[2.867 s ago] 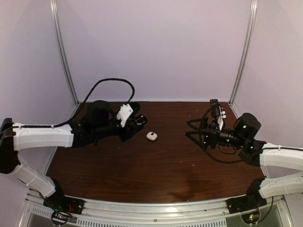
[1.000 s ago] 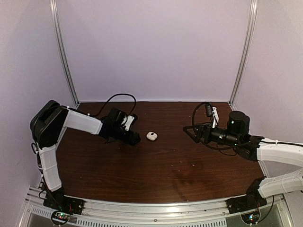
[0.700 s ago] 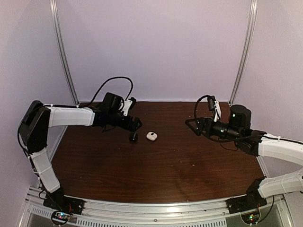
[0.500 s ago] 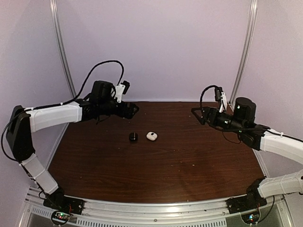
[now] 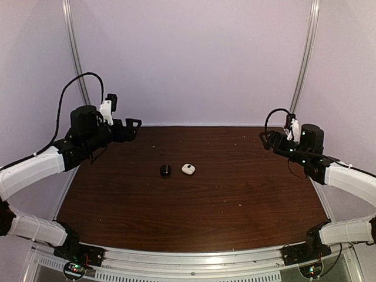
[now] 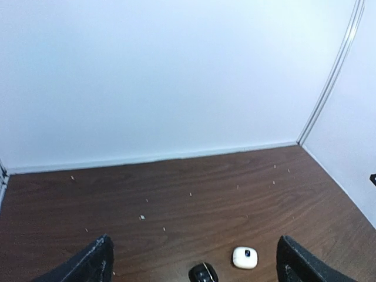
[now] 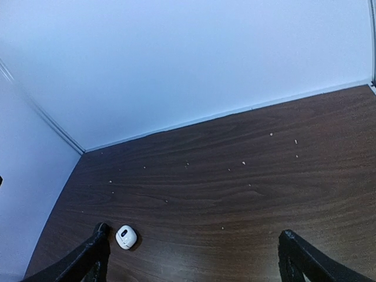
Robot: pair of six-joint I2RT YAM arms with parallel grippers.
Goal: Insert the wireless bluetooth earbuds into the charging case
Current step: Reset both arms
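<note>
Both arms have just pulled back to the sides of the enclosure. The left gripper (image 5: 134, 123), which was low over the table a second ago, now hangs raised with its jaws spread wide and nothing between them; the right gripper (image 5: 265, 138) is likewise lifted, apart and empty. Left behind at mid-table is a small, glossy, rounded black case (image 5: 165, 170), newly set down just beside a smooth, pebble-shaped white case (image 5: 188, 169), the two close but not touching. No earbuds can be seen loose anywhere, and whether any sit inside the cases cannot be told from here. By the look of it, a placing step has ended and neither arm has engaged the next. The table (image 5: 205, 217) is dark, wood-grained and faintly shiny, dotted with tiny pale specks (image 7: 244, 163).
</note>
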